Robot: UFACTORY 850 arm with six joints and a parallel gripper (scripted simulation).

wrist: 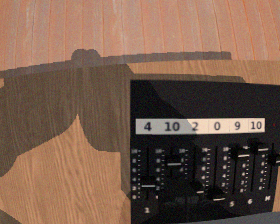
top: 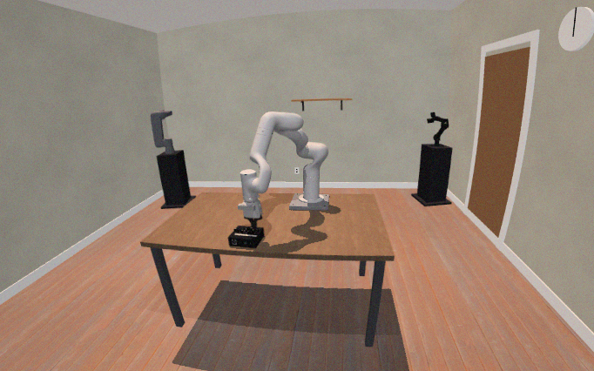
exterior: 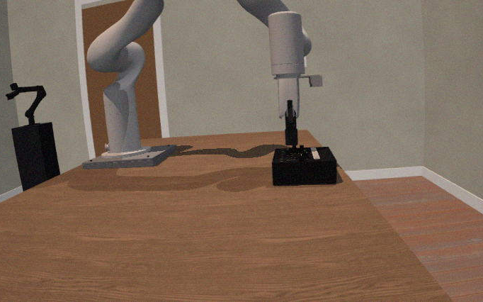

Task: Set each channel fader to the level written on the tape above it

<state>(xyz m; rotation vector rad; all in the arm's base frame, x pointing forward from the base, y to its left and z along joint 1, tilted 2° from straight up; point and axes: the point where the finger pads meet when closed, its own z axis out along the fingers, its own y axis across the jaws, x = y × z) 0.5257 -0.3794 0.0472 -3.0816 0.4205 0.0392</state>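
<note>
My shut gripper (exterior: 291, 142) hangs just above the lighting desk (exterior: 303, 170), whose raised fader caps (wrist: 243, 155) stand close together. Left of the desk there is open table (exterior: 183, 225), as far as my base plate (exterior: 161, 157).

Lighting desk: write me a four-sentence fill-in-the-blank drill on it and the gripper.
1. The tape on the desk shows ___ numbers.
2. The leftmost number on the tape is ___.
3. The gripper is ___, with nothing between its fingers.
4. The desk sits on a ___ table.

Missing words: six; 4; shut; wooden
</note>
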